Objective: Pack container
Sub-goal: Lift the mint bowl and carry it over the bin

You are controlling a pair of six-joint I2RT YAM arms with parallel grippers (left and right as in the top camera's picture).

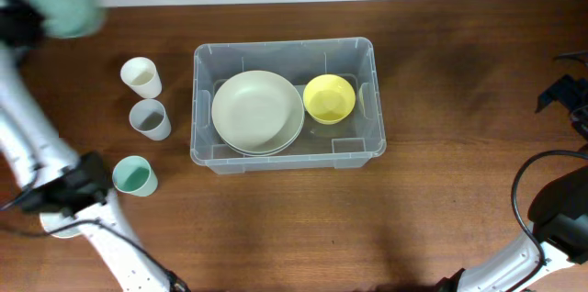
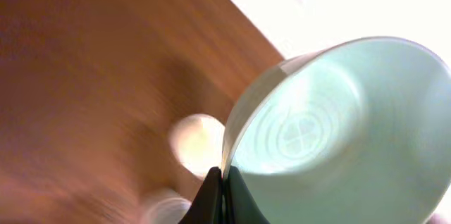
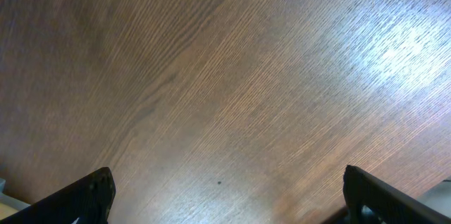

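The clear plastic container (image 1: 204,99) stands mid-table, holding stacked pale green plates (image 1: 257,111) and a yellow bowl (image 1: 329,97). At the far left corner, well away from the container, my left gripper (image 1: 28,18) holds a pale green bowl (image 1: 62,3) in the air, blurred by motion. In the left wrist view that gripper (image 2: 224,185) is shut on the rim of the bowl (image 2: 338,132), one finger inside and one outside. My right gripper (image 1: 562,90) sits at the right edge; the right wrist view shows it (image 3: 229,203) open over bare wood.
Left of the container stand three cups: a white cup (image 1: 141,76), a grey cup (image 1: 149,118) and a teal cup (image 1: 134,176). The left arm's base and cables lie along the front left edge, the right arm's at the front right.
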